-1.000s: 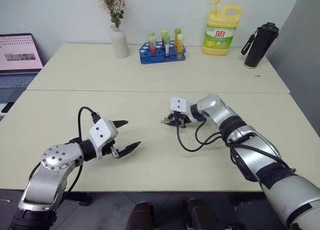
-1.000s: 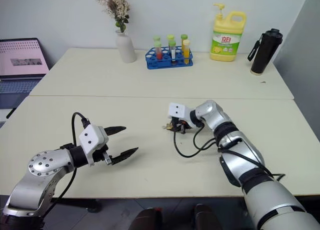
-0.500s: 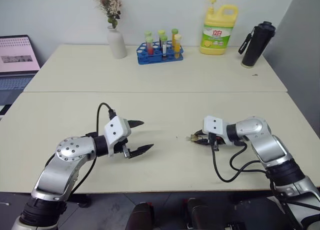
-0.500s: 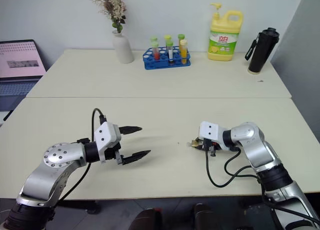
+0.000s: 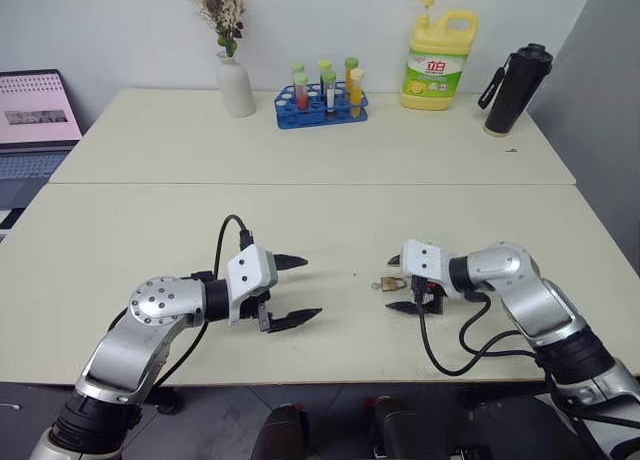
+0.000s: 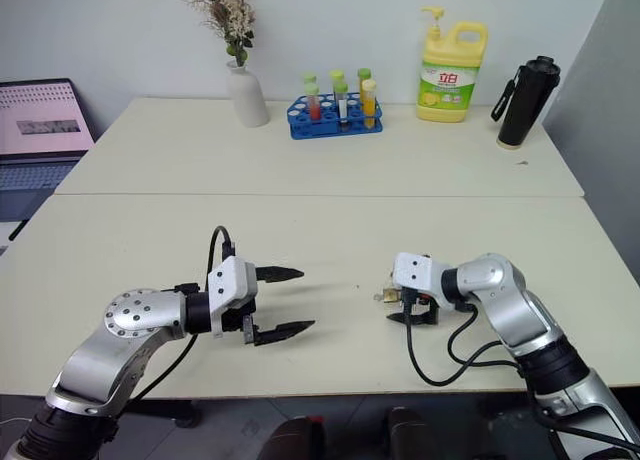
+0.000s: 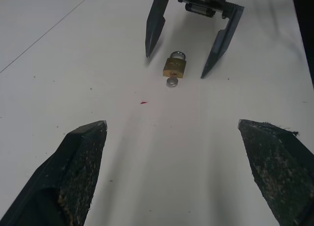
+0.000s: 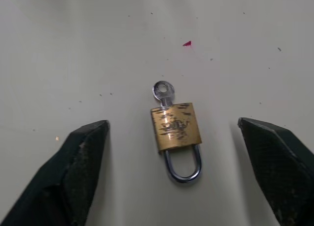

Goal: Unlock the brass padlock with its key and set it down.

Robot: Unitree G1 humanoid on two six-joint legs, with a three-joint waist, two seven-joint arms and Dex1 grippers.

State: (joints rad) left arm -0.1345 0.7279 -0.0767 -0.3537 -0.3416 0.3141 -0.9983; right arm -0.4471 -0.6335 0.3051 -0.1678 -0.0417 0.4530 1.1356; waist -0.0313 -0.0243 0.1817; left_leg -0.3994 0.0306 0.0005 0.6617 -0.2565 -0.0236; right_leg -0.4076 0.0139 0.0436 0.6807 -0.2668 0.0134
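Though keyed, brass padlock (image 8: 175, 127) – shackle (ambiguous)

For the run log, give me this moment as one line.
brass padlock flat on table | key in lock | right pincer open around it | left pincer open

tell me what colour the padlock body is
Golden brass with scuffed dark marks; the brass padlock shows best in the right wrist view.
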